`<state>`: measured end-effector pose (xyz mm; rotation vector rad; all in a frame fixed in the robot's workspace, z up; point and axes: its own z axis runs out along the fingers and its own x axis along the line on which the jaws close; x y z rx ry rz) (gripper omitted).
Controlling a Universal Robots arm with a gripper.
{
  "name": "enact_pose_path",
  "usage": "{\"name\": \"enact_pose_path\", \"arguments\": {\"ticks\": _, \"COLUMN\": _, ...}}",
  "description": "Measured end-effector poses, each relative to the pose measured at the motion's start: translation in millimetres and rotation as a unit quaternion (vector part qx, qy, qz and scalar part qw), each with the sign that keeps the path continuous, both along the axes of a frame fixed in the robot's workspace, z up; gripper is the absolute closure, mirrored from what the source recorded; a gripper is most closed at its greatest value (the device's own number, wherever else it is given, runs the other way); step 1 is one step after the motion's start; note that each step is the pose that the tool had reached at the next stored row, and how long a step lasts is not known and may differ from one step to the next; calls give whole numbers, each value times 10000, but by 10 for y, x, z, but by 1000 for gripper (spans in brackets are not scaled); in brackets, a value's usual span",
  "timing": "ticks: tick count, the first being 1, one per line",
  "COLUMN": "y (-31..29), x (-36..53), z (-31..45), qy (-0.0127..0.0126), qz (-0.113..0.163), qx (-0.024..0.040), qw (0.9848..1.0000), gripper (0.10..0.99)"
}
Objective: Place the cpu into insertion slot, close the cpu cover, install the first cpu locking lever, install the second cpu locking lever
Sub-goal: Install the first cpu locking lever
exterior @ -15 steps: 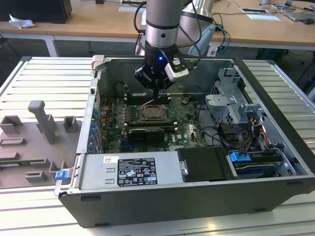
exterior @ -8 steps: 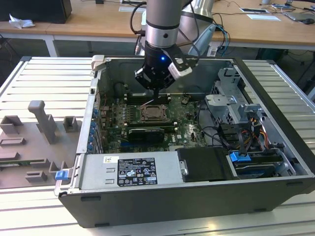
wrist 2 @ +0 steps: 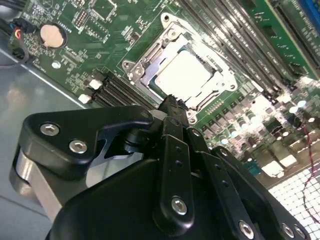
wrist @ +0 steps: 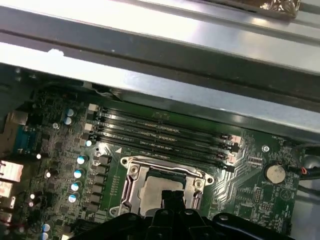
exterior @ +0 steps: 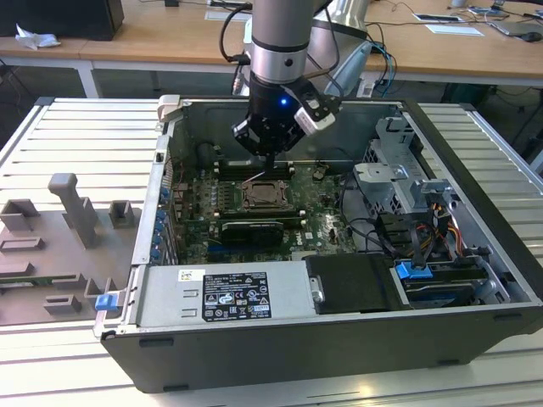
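Note:
The cpu (wrist 2: 184,75) lies flat in the insertion slot (exterior: 265,195) on the green motherboard, its pale metal top showing. The silver cpu cover (wrist 2: 145,70) is folded down around it, and the chip shows through the cover's square opening. In the first wrist view the cpu (wrist: 155,192) and cover (wrist: 132,181) sit just beyond the fingertips. My gripper (exterior: 268,163) hangs a little above the socket inside the open computer case. Its fingers (wrist 2: 172,107) are pressed together, shut on nothing. I cannot make out how the locking levers stand.
Long memory slots (wrist: 165,135) run beside the socket. A coin battery (wrist 2: 50,34) lies on the board. A black card (exterior: 250,231) stands in front of the socket, then the power supply (exterior: 225,297). A drive cage (exterior: 399,182) with cables fills the exterior view's right. Case walls (exterior: 170,153) close in around.

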<state>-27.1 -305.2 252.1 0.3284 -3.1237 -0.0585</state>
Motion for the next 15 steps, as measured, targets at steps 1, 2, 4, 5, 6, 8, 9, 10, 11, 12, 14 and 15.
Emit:
{"name": "enact_pose_path", "arguments": {"ticks": 1, "y": 0, "x": 1, "z": -2, "qy": 0, "qz": -48, "qx": 32, "qw": 10000, "gripper": 980}}
{"name": "enact_pose_path", "arguments": {"ticks": 2, "y": 0, "x": 3, "z": -6, "qy": 0, "qz": -144, "qx": 85, "qw": 9999, "gripper": 980}}
{"name": "enact_pose_path", "arguments": {"ticks": 4, "y": 0, "x": 4, "z": -21, "qy": -1, "qz": -261, "qx": 102, "qw": 9996, "gripper": 980}}
{"name": "enact_pose_path", "arguments": {"ticks": 5, "y": 0, "x": 4, "z": -26, "qy": -2, "qz": -268, "qx": 102, "qw": 9996, "gripper": 980}}
{"name": "enact_pose_path", "arguments": {"ticks": 6, "y": 0, "x": 4, "z": -36, "qy": -2, "qz": -280, "qx": 102, "qw": 9996, "gripper": 980}}
{"name": "enact_pose_path", "arguments": {"ticks": 8, "y": 0, "x": 3, "z": -46, "qy": -3, "qz": -281, "qx": 102, "qw": 9996, "gripper": 980}}
{"name": "enact_pose_path", "arguments": {"ticks": 9, "y": 0, "x": 3, "z": -49, "qy": -5, "qz": -281, "qx": 102, "qw": 9996, "gripper": 980}}
{"name": "enact_pose_path", "arguments": {"ticks": 10, "y": 0, "x": 3, "z": -53, "qy": -6, "qz": -281, "qx": 102, "qw": 9996, "gripper": 980}}
{"name": "enact_pose_path", "arguments": {"ticks": 11, "y": 0, "x": 3, "z": -57, "qy": -7, "qz": -281, "qx": 102, "qw": 9996, "gripper": 980}}
{"name": "enact_pose_path", "arguments": {"ticks": 12, "y": 0, "x": 3, "z": -60, "qy": -7, "qz": -281, "qx": 102, "qw": 9996, "gripper": 980}}
{"name": "enact_pose_path", "arguments": {"ticks": 14, "y": 0, "x": 3, "z": -63, "qy": -7, "qz": -281, "qx": 102, "qw": 9996, "gripper": 980}}
{"name": "enact_pose_path", "arguments": {"ticks": 15, "y": 0, "x": 3, "z": -63, "qy": -7, "qz": -281, "qx": 102, "qw": 9996, "gripper": 980}}
